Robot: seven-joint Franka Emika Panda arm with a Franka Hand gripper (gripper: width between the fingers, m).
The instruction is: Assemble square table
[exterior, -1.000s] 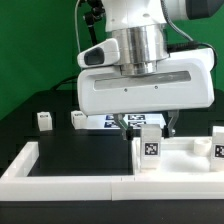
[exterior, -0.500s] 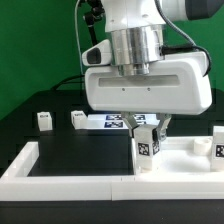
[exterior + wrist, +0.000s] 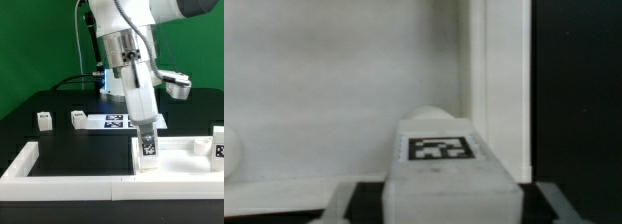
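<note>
The white square panel [image 3: 185, 152] lies inside the border wall at the exterior view's right. A white block leg [image 3: 148, 145] with a tag stands upright on the panel's left corner. My gripper [image 3: 147, 128] reaches down over it and is shut on this leg. In the wrist view the leg [image 3: 441, 150] fills the space between my fingers [image 3: 349, 205], with the panel [image 3: 331, 90] behind it. A second leg [image 3: 218, 143] stands at the panel's right corner. Two loose legs [image 3: 43, 120] [image 3: 77, 118] lie on the black table at the left.
The long white L-shaped border wall [image 3: 60, 172] runs along the front and left. The marker board [image 3: 113, 122] lies flat behind the panel. A green backdrop stands behind the table.
The hand has turned about its vertical axis on the leg, from broad face toward the camera to nearly edge-on. The leg stays at the same corner.
</note>
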